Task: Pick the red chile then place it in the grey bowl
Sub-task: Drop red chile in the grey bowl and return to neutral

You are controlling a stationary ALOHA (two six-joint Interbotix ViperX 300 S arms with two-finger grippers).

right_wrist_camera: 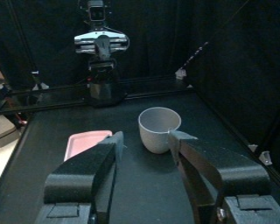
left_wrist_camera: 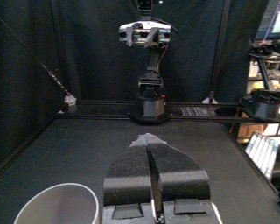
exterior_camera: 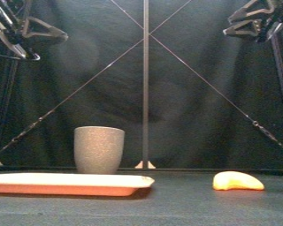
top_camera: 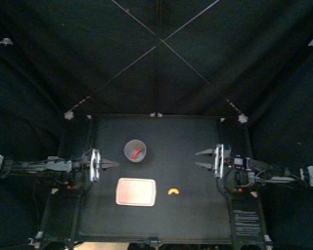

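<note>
On my tabletop (top_camera: 192, 137) I count three things: one grey cup (top_camera: 136, 150) mid-frame, one pink tray (top_camera: 136, 192) and one orange toy (top_camera: 176, 191) lower down.

Bare table (top_camera: 186, 146) all around orange toy (top_camera: 176, 191)

Front view: left gripper (exterior_camera: 49, 33) and right gripper (exterior_camera: 236, 28) sit in the top corners, partly cut by the picture's edges. Their jaw gaps are unreadable from this angle. Tray (exterior_camera: 61, 184) runs off the left edge, so its left end is unseen. Cup (exterior_camera: 99, 148) is seen side-on and its wall hides the inside.

Top view: a reddish patch (top_camera: 137, 151) lies within the cup's rim, too small to tell whether it is an object or the wall. Toy (top_camera: 178, 191), right of the tray, is too small to make out its form.

Left wrist view: the cup is cut by the picture's edge, with only part of its rim showing.

Right wrist view: the tray's near end is hidden behind a jaw.
</note>
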